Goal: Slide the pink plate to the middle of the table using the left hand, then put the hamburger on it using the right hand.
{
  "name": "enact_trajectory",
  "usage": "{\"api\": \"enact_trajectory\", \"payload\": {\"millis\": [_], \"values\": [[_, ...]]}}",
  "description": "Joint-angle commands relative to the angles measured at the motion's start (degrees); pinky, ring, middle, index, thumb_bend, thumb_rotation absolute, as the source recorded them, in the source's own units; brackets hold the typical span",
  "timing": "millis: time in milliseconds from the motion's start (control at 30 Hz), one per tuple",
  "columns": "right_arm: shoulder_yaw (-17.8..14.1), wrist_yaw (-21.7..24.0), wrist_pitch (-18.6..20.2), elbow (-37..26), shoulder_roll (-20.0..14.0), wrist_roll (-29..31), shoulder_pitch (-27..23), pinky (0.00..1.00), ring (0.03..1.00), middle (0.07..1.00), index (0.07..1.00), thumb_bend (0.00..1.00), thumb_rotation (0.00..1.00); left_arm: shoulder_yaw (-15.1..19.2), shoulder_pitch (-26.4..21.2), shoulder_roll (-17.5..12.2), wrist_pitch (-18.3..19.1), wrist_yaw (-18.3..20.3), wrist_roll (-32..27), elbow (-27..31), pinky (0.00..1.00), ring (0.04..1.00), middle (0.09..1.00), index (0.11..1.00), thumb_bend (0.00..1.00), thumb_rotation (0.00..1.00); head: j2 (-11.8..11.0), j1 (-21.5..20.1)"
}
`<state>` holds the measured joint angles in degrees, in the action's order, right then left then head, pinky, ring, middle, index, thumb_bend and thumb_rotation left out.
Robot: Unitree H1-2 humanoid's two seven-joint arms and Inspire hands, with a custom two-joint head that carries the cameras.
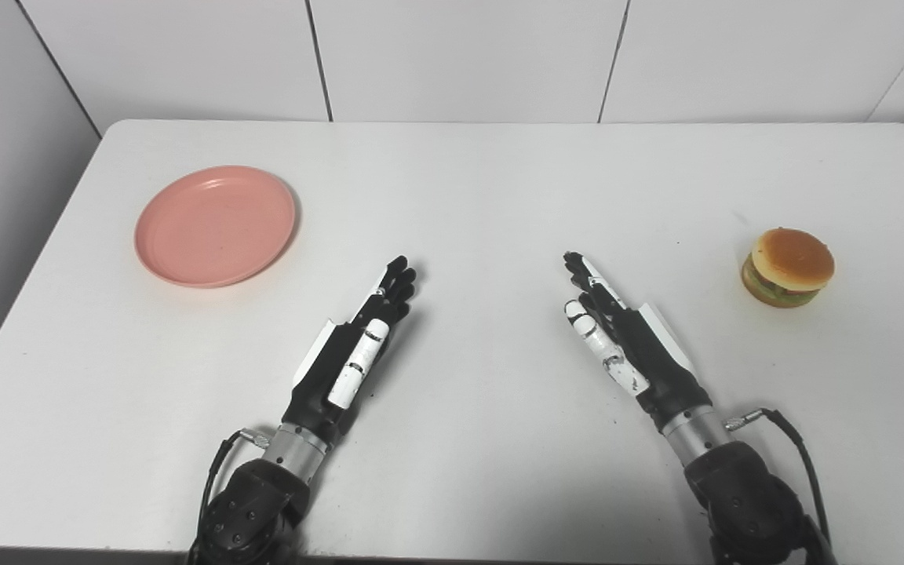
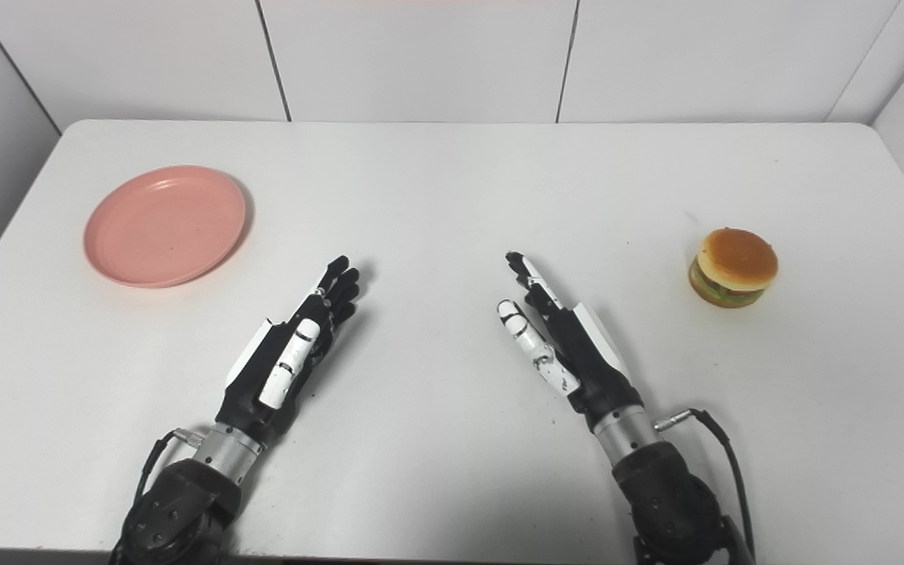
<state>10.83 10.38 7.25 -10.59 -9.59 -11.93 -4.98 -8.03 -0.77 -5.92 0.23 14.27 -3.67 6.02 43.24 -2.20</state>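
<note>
A pink plate (image 1: 215, 225) lies empty on the left part of the white table (image 1: 483, 188), toward the back. A hamburger (image 1: 788, 267) with a brown bun sits near the right edge. My left hand (image 1: 358, 337) rests low over the front middle of the table, fingers straight and together, holding nothing, well to the right of and nearer than the plate. My right hand (image 1: 617, 333) is stretched out the same way, empty, to the left of the hamburger with a clear gap between them.
White wall panels (image 1: 460, 55) stand behind the table's back edge. The table's left and right edges are close to the plate and the hamburger. Bare tabletop lies between the two hands.
</note>
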Motion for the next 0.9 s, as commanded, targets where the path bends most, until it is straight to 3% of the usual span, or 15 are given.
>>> {"api": "enact_trajectory", "payload": {"millis": [0, 867], "values": [[0.33, 0.79, 1.37, -0.75, 0.14, 0.26, -0.11, 0.96, 0.978, 0.981, 0.971, 0.27, 1.0, -0.01, 0.46, -0.45, 2.9, 0.06, -0.05, -2.05, 1.0, 1.0, 1.0, 1.0, 0.43, 1.0, -0.04, 0.16], [0.24, 0.88, 0.84, -0.01, 0.08, 0.79, -0.26, 0.96, 0.981, 0.982, 0.974, 0.27, 1.0, 0.09, 0.28, -0.21, 2.63, -0.29, -0.17, -2.62, 1.0, 1.0, 1.0, 1.0, 0.42, 1.0, -0.58, 0.29]]}}
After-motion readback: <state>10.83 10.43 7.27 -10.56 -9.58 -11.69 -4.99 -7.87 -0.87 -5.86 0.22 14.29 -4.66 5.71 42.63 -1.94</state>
